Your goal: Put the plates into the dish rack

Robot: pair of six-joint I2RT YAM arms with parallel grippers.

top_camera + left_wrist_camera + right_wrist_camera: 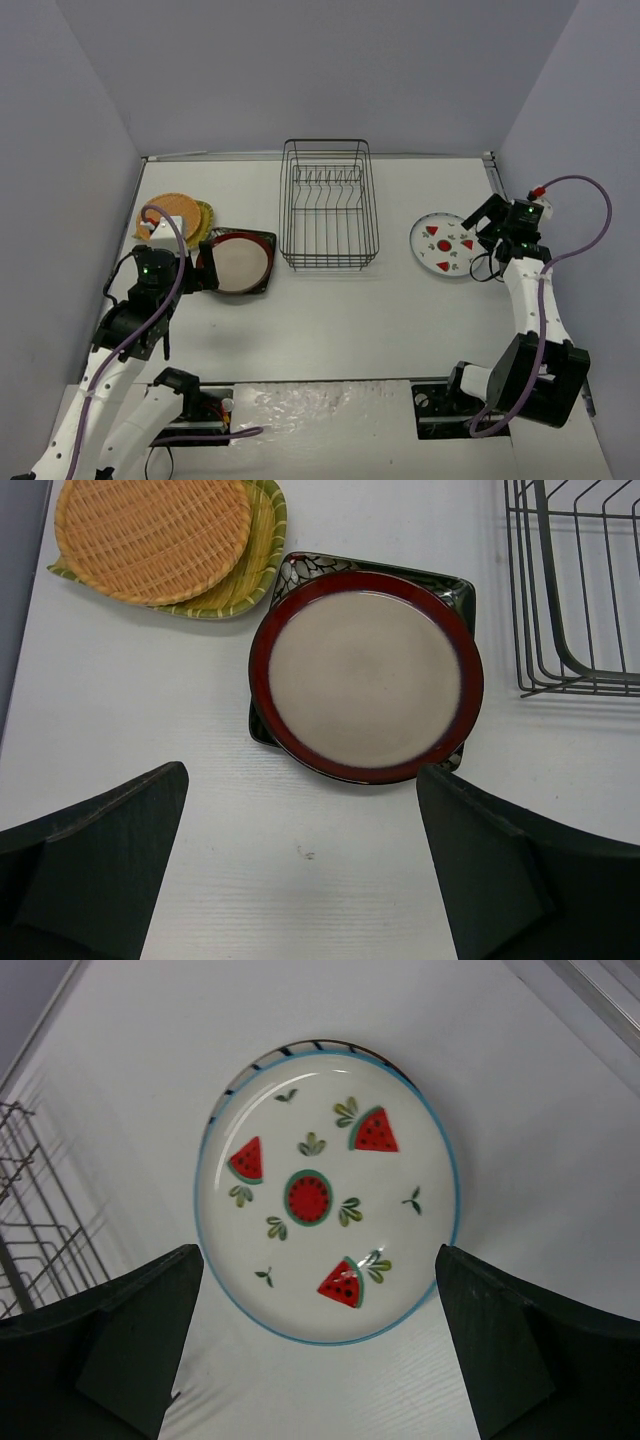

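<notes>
Robot test cell in a lab
Plain grey walls (320,70) boxed in a white table (400,320); two white robot arms (525,290) trailing purple cables (580,178) were bolted at its near edge, with plates (445,243) and a wire dish rack (328,205) set out on it.

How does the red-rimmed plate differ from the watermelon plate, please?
The red-rimmed plate has a cream centre; the watermelon plate is white with fruit marks. The red-rimmed plate sits on a dark square plate, the watermelon plate on a striped plate. Both lie flat.
</notes>
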